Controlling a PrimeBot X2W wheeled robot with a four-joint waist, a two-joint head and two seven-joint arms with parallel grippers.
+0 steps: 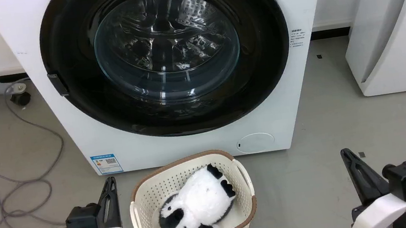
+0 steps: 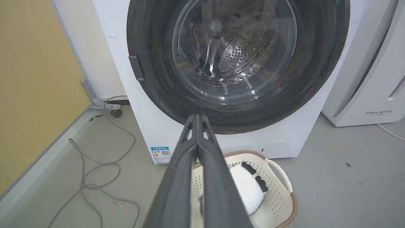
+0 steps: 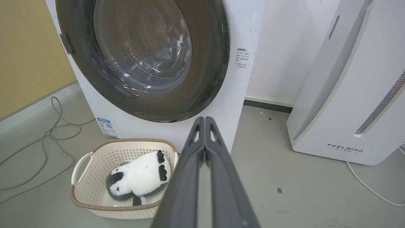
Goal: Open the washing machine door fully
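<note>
1. Left pincer [image 1: 111, 181]: lower left of the head view. Its two dark fingers are pressed together along their length and point toward the machine. It sits just left of the basket.
2. Right pincer [image 1: 345, 151]: lower right of the head view. Fingers likewise together, well apart from the basket on its other side.
3. Basket [image 1: 150, 191]: cream perforated plastic with a brown rim and side handles. It stands on the grey floor [image 1: 325, 121] between the two pincers, right in front of the washing machine.
4. Panda toy [image 1: 199, 204]: black-and-white plush lying inside the basket, head end nearer the robot.
5. Washing machine [image 1: 191, 147]: white front-loader on the floor just behind the basket. A blue label [image 1: 106, 164] is low on the left of its front, a round flap [image 1: 255, 142] low on the right, and a small printed sticker [image 1: 298, 38] beside the door.
6. Washing machine door [image 1: 259, 63]: round glossy black disc with a clear glass bowl at centre, closed flush against the machine's front. The steel drum [image 2: 240, 53] shows through the glass. A small dark tab [image 1: 58, 84] sits on its left edge. Both pincers are well short of it.
7. Cable [image 1: 19, 181]: grey, looped on the floor left of the machine.
8. White appliance [image 1: 403, 25]: marked FEELBIRD, standing right of the machine and apart from it.
9. Yellow panel [image 2: 31, 79]: far left in the left wrist view.
</note>
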